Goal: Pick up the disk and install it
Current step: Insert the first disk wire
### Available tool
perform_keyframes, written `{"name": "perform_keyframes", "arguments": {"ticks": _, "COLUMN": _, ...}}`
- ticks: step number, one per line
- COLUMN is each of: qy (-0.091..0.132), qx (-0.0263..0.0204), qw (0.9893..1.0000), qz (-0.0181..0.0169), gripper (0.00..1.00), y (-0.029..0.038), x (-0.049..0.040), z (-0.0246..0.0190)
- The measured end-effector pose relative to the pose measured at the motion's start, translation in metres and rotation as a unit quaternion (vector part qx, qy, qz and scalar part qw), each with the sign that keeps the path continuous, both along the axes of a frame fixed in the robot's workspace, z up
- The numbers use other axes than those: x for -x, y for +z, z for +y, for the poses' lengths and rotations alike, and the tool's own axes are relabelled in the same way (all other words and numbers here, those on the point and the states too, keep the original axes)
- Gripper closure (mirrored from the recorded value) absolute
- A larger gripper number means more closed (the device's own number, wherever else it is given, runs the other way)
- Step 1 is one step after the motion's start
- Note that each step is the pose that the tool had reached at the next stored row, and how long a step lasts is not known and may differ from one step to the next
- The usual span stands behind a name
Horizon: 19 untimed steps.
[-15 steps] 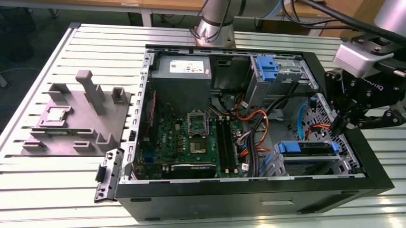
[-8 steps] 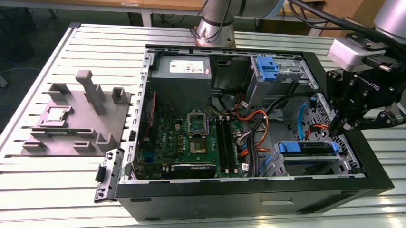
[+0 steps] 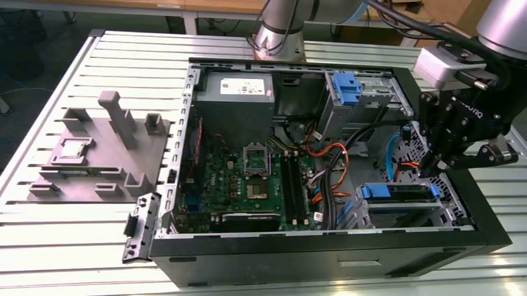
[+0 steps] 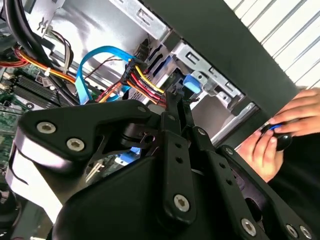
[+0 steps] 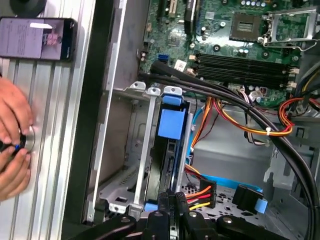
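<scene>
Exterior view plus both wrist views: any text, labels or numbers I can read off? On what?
No text can be quoted as it reads.
Label on the power supply: print there, too small to read.
White lettering on the black wrist housing: too blurred to quote.
Phone screen: lit, content blurred.
Motherboard: tiny markings, unreadable.
Disk: blue carrier shows, no lettering visible.
</scene>
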State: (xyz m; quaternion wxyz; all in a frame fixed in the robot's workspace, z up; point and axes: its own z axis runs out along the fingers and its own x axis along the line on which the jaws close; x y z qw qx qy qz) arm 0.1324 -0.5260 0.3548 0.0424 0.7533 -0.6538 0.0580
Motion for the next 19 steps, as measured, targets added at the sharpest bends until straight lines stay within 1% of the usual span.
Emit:
{"name": "perform_keyframes", "arguments": {"ticks": 3, "qy": -0.027, "qx": 0.0001, "qw": 0.9996, "qz": 0.0000, "gripper": 0.83, "y": -0.0014, "x": 0.0001, "z": 0.0000}}
{"name": "perform_keyframes", "arguments": {"ticks": 4, "qy": -0.034, "qx": 0.0002, "qw": 0.9994, "qz": 0.0000, "gripper": 0.83, "y": -0.0018, "x": 0.0001, "z": 0.0000}}
{"name": "perform_keyframes", "arguments": {"ticks": 5, "qy": -0.037, "qx": 0.0001, "qw": 0.9993, "qz": 0.0000, "gripper": 0.83, "y": -0.0019, "x": 0.0002, "z": -0.0002}}
{"name": "perform_keyframes", "arguments": {"ticks": 6, "qy": -0.037, "qx": -0.0011, "qw": 0.9993, "qz": 0.0000, "gripper": 0.83, "y": -0.0020, "x": 0.0002, "z": -0.0009}}
{"name": "perform_keyframes", "arguments": {"ticks": 7, "qy": -0.038, "qx": -0.0037, "qw": 0.9993, "qz": 0.0001, "gripper": 0.83, "y": -0.0022, "x": 0.0002, "z": -0.0017}}
{"name": "perform_keyframes", "arguments": {"ticks": 8, "qy": -0.038, "qx": -0.0067, "qw": 0.9993, "qz": 0.0002, "gripper": 0.83, "y": -0.0023, "x": 0.0004, "z": -0.0030}}
{"name": "perform_keyframes", "arguments": {"ticks": 10, "qy": -0.038, "qx": -0.0169, "qw": 0.9992, "qz": 0.0006, "gripper": 0.83, "y": -0.0023, "x": 0.0006, "z": -0.0064}}
{"name": "perform_keyframes", "arguments": {"ticks": 12, "qy": -0.038, "qx": -0.0293, "qw": 0.9989, "qz": 0.0011, "gripper": 0.83, "y": -0.0024, "x": 0.0010, "z": -0.0096}}
{"name": "perform_keyframes", "arguments": {"ticks": 13, "qy": -0.038, "qx": -0.0374, "qw": 0.9986, "qz": 0.0013, "gripper": 0.83, "y": -0.0025, "x": 0.0013, "z": -0.0115}}
{"name": "perform_keyframes", "arguments": {"ticks": 15, "qy": -0.038, "qx": -0.0501, "qw": 0.9980, "qz": 0.0018, "gripper": 0.83, "y": -0.0027, "x": 0.0020, "z": -0.0146}}
{"name": "perform_keyframes", "arguments": {"ticks": 16, "qy": -0.038, "qx": -0.0536, "qw": 0.9979, "qz": 0.0019, "gripper": 0.83, "y": -0.0028, "x": 0.0022, "z": -0.0167}}
{"name": "perform_keyframes", "arguments": {"ticks": 17, "qy": -0.037, "qx": -0.0550, "qw": 0.9978, "qz": 0.0020, "gripper": 0.83, "y": -0.0030, "x": 0.0023, "z": -0.0192}}
{"name": "perform_keyframes", "arguments": {"ticks": 19, "qy": -0.038, "qx": -0.0556, "qw": 0.9977, "qz": 0.0020, "gripper": 0.83, "y": -0.0038, "x": 0.0025, "z": -0.0242}}
